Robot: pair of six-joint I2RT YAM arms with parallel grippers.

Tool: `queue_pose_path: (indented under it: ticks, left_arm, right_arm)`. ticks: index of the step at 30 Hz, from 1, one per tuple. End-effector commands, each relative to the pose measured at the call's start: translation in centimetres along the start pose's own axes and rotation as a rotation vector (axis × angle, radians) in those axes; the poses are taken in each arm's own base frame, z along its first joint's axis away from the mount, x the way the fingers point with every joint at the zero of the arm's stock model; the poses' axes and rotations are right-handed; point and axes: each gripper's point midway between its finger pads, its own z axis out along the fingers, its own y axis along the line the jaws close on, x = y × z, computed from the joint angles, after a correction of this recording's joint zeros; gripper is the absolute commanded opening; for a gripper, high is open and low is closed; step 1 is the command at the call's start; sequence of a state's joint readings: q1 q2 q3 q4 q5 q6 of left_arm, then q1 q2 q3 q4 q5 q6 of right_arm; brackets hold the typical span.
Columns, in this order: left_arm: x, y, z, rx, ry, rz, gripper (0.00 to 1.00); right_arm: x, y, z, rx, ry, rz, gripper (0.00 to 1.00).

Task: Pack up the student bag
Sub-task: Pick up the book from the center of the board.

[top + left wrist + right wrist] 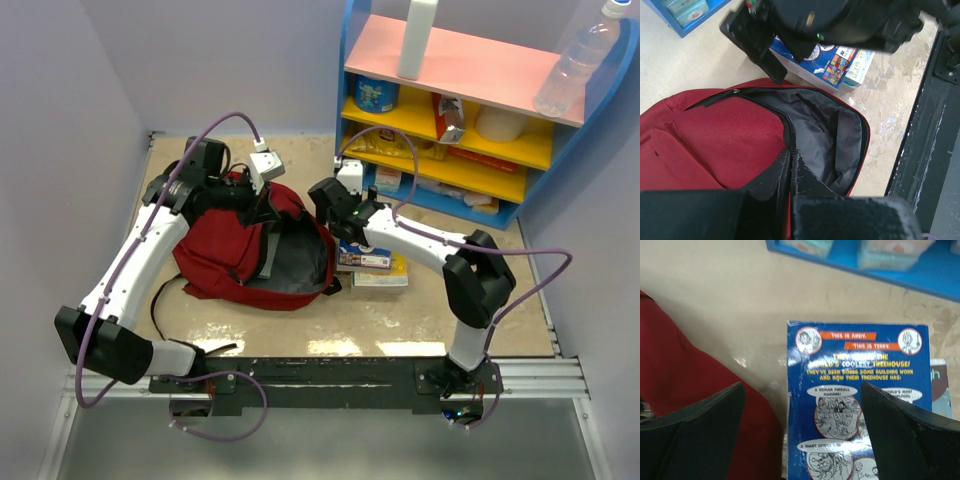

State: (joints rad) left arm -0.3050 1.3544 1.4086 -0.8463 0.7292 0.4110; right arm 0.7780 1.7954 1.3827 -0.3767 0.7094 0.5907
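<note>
The dark red student bag lies on the table's left half, its mouth open to the right and showing grey lining. My left gripper is shut on the bag's zipper edge and holds the opening up. A blue book lies on top of a small stack just right of the bag. My right gripper is open and empty, hovering over the blue book's left edge, one finger over the red fabric, the other over the book. The book also shows in the left wrist view.
A blue shelf unit with pink and yellow shelves stands at the back right, holding packets, a cup, a white bottle and a clear bottle. White walls close in the left and back. A black rail runs along the near edge.
</note>
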Motion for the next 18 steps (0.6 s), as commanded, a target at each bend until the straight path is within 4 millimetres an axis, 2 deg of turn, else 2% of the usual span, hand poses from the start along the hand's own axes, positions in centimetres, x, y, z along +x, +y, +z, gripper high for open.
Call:
queue_pose_path:
  ticks: [1, 11, 18]
  left_arm:
    - [-1.2, -0.8, -0.9, 0.005, -0.052, 0.056, 0.00]
    - [-1.2, -0.8, -0.9, 0.005, -0.051, 0.058, 0.00]
    - [-1.3, -0.7, -1.0, 0.000, -0.054, 0.059, 0.00]
  right_arm:
    - [-0.5, -2.5, -0.2, 0.138, -0.035, -0.025, 0.98]
    - [0.9, -3.6, -0.4, 0.152, -0.015, -0.029, 0.97]
    - [2.0, -5.5, -0.5, 0.177, 0.006, -0.025, 0.96]
